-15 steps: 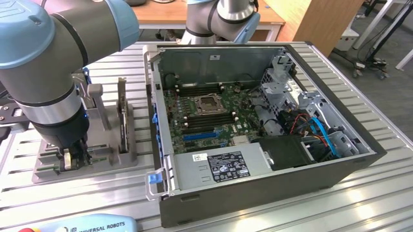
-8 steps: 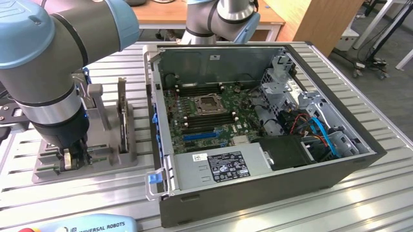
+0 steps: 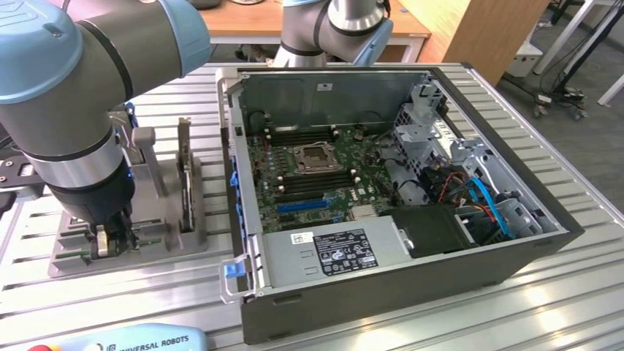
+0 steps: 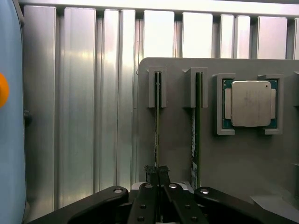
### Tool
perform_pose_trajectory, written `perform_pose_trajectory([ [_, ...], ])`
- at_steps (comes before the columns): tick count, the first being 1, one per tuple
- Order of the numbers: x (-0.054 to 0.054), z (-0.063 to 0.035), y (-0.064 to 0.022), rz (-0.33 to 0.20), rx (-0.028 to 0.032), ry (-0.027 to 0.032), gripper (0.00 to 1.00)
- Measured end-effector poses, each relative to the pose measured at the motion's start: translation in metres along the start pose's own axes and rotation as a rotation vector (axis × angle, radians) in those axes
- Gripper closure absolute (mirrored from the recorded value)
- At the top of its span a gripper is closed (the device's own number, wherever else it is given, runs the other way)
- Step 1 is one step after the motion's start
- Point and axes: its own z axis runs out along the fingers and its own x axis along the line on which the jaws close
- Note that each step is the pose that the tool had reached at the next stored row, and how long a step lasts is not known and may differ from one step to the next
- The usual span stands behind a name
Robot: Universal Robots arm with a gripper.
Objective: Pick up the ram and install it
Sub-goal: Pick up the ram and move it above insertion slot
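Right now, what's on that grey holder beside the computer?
On the grey holder: the ram, on edge in a slot, gripper shut on it; a second stick; a processor chip. The gripper covers the ram's middle.

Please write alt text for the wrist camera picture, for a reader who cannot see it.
The tool is shut on the middle of a ram stick that stands on edge in a grey holder. A second ram stick stands beside it, then a silver processor chip, all on a ribbed metal table.
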Motion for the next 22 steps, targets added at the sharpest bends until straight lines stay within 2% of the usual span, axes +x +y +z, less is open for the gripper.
perform_pose_trajectory([
  [8,0.0,0.0,0.0,0.003,0.0001,-0.0001,0.89],
  [22,0.0,0.0,0.0,-0.022,-0.0005,0.0008,0.89],
])
